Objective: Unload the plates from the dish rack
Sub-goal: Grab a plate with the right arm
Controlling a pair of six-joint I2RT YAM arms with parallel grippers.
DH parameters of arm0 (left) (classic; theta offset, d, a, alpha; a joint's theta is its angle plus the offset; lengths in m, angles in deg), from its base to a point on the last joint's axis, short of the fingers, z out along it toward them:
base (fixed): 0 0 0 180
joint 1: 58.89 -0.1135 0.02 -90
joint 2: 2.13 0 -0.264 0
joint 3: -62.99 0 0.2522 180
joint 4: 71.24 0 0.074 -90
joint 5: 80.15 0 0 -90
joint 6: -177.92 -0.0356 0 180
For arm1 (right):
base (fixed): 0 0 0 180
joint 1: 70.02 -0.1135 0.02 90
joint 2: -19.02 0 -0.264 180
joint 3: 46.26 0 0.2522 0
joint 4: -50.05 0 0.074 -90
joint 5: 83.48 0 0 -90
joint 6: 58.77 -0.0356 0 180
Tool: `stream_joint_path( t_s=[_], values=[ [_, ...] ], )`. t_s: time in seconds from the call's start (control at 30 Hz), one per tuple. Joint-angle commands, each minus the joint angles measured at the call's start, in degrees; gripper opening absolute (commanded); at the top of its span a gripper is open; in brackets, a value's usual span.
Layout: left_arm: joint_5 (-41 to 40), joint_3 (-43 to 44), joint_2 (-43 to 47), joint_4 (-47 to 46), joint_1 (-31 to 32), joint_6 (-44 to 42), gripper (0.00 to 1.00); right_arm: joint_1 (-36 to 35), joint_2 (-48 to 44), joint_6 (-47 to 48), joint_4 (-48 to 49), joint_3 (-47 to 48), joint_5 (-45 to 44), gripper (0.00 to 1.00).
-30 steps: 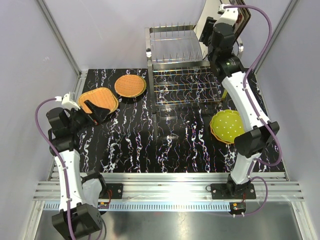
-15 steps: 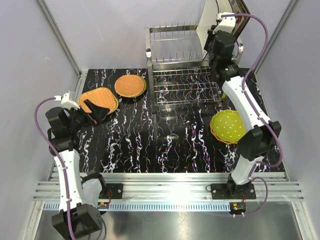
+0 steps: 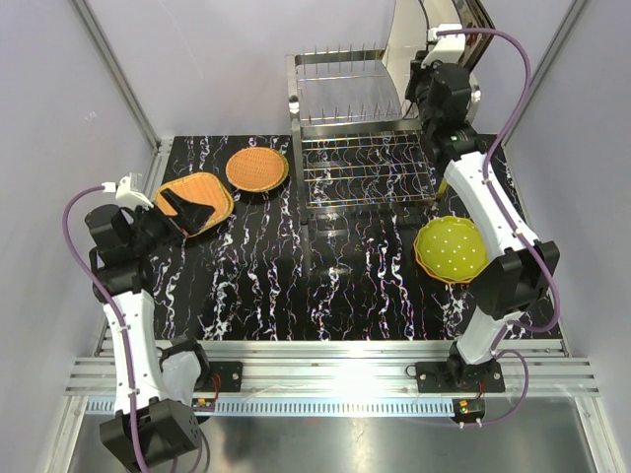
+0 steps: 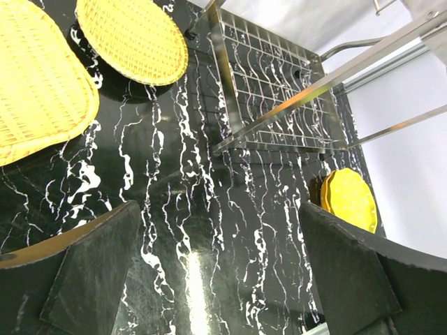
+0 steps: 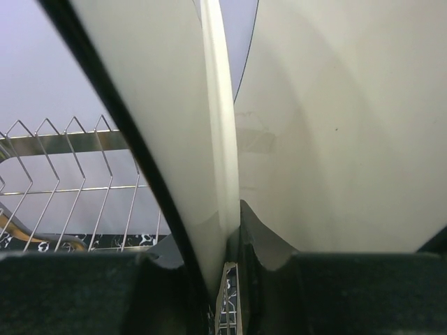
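Note:
The steel dish rack [image 3: 347,106] stands at the back, its prongs bare. My right gripper [image 3: 424,81] is at the rack's right end, shut on the edge of a cream plate [image 3: 407,35] that stands upright. In the right wrist view the plate's rim [image 5: 221,139] sits between my fingers [image 5: 268,237]. A dark plate [image 3: 480,28] stands behind it. My left gripper [image 3: 193,213] is open and empty over the squarish orange woven plate [image 3: 197,190]. A round orange woven plate [image 3: 257,168] and a lime-green dotted plate [image 3: 450,247] lie on the table.
The rack's lower grid shelf [image 3: 367,172] juts forward, bare. In the left wrist view the woven plates [image 4: 38,105] [image 4: 133,38] lie at the upper left, the rack [image 4: 279,91] in the middle and the green plate [image 4: 349,199] on the right. Frame posts stand at both sides.
My right gripper has closed and turned slightly at the rack's end, and the cream plate now stands more upright. My left arm has hardly moved.

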Motion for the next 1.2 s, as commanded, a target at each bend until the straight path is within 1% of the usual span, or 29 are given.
stream_joint_path(
  t_s=[0.0, 0.23, 0.37, 0.47, 0.67, 1.0, 1.17],
  values=[
    [2.41, 3.14, -0.41, -2.40, -0.21, 1.86, 0.99, 2.67, -3.37, -1.02, 8.20, 5.94, 5.13, 0.00],
    [4.25, 3.76, -1.29, -4.16, -0.21, 4.15, 0.99, 3.46, -2.40, -2.96, 8.11, 10.61, 6.89, 0.00],
    [6.10, 3.06, -2.26, -8.90, -0.04, 9.66, 0.99, 3.64, -1.35, -5.24, 7.58, 13.95, 7.51, 0.00],
    [6.45, 3.32, -3.14, -11.28, 0.84, 12.14, 0.99, 3.81, -0.64, -6.30, 6.96, 16.58, 7.77, 0.00],
    [6.45, 4.37, -3.93, -12.60, 2.69, 14.25, 0.99, 3.90, -0.03, -8.41, 5.30, 20.63, 8.47, 0.00],
    [5.22, 4.81, -4.20, -15.94, 6.29, 17.51, 0.99, 3.90, -2.05, -13.32, 1.43, 22.48, 10.85, 0.00],
    [4.25, 5.96, -3.76, -16.29, 8.13, 18.39, 0.99, 3.90, -2.05, -15.79, -1.03, 25.55, 11.90, 0.00]
  ],
)
